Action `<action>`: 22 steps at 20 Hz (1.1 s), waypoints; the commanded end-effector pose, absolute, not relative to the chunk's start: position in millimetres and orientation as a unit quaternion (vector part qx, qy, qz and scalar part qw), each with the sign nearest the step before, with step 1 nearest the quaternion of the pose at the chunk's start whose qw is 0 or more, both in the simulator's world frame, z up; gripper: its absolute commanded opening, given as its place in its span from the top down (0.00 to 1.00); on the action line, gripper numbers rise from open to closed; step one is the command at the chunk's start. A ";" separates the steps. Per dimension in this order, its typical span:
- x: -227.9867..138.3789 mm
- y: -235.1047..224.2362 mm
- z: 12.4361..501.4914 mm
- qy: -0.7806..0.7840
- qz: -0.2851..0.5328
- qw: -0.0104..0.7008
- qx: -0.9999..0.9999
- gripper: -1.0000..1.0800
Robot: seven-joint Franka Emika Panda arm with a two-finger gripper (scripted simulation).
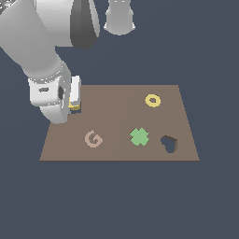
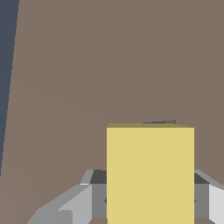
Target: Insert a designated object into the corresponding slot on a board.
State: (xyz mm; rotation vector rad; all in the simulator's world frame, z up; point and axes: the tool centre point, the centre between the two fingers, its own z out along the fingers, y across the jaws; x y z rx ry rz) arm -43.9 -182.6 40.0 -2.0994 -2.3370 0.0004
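My gripper (image 1: 74, 103) is shut on the yellow block (image 1: 74, 104) at the board's (image 1: 116, 116) far corner, on the exterior view's left. The block is down close to the board's surface. In the wrist view the block (image 2: 150, 175) fills the space between the two grey fingers (image 2: 83, 203). The rectangular slot is almost wholly hidden by the block. Only a thin dark sliver (image 2: 159, 122) shows past the block's far edge.
The board carries a tan G (image 1: 93, 138), a green cross (image 1: 139, 137), a yellow ring (image 1: 152, 100) and a dark heart-shaped cutout (image 1: 169, 144). The arm's large white links (image 1: 42, 56) hang over the board's corner on the exterior view's left. Dark floor surrounds the board.
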 end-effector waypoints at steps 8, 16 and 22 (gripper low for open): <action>-34.6 -182.7 40.5 -0.771 0.000 0.000 -0.637 1.00; -34.3 -182.3 30.8 -0.771 0.000 -0.001 -0.637 1.00; -34.3 -182.4 30.4 -0.771 0.000 -0.001 -0.637 0.04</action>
